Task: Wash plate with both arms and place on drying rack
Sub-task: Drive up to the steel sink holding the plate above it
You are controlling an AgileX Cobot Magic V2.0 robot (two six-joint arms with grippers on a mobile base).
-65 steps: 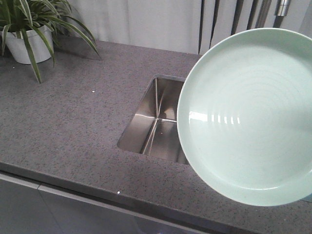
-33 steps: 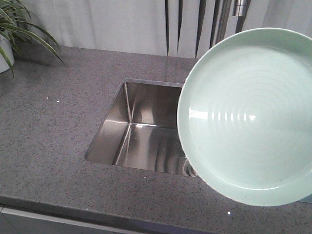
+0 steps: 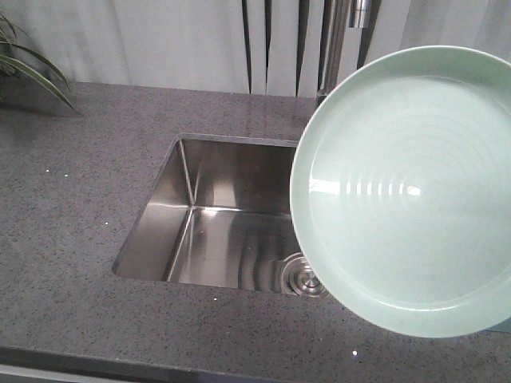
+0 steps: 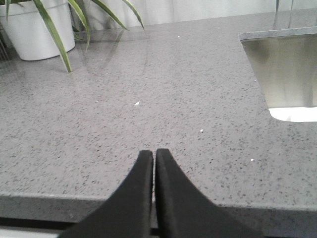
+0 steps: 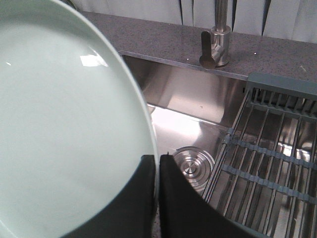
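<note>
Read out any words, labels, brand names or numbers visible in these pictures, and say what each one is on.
None. No readable text shows on the plate, the faucet, the sink, the drying rack, the plant pot or the countertop.

You'll find the sink (image 3: pixel 231 175) set into the desk (image 3: pixel 72 207), with the faucet (image 5: pixel 220 39) standing on the desk just behind it. The drain (image 5: pixel 192 166) lies in the sink's floor, and the drying rack (image 5: pixel 270 148) sits just to its right, across the sink's right part. Your right hand (image 5: pixel 157 159) clamps the plate (image 5: pixel 64 124) by its rim; in the front view the plate covers the sink's right side. Your left hand (image 4: pixel 154 154), fingers pressed together, hangs over the desk's near edge, left of the sink. The plant pot (image 4: pixel 34 32) stands far back on the left.
</note>
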